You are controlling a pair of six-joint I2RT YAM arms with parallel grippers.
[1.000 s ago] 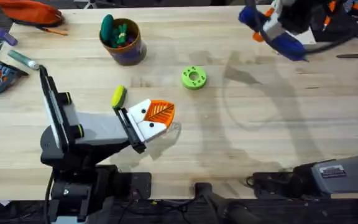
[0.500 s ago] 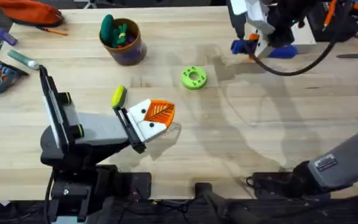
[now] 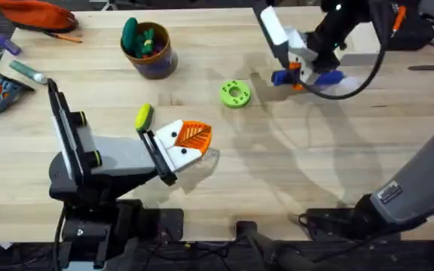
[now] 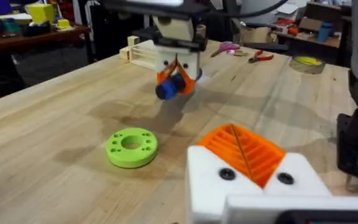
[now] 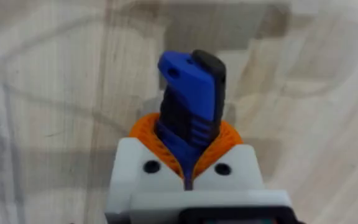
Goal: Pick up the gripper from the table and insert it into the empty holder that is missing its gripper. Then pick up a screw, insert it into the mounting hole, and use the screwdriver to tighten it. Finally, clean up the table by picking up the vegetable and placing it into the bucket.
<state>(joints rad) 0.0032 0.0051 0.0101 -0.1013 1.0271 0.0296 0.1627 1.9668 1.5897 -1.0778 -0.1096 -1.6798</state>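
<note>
Screwdriver (image 3: 307, 77) is clamped in right gripper (image 5: 188, 163) jaws at 1 o'clock; left gripper (image 3: 189, 141) jaws are pressed together. Tip should be aligned squarely with the screw before lowering.

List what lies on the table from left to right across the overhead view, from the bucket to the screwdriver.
bucket → vegetable → left end effector → lime-green disc → screwdriver, held in the right end effector.

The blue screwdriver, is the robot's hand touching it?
Touching. In the right wrist view the right gripper has its orange pads pressed against both sides of the screwdriver, gripping it above the table.
</note>
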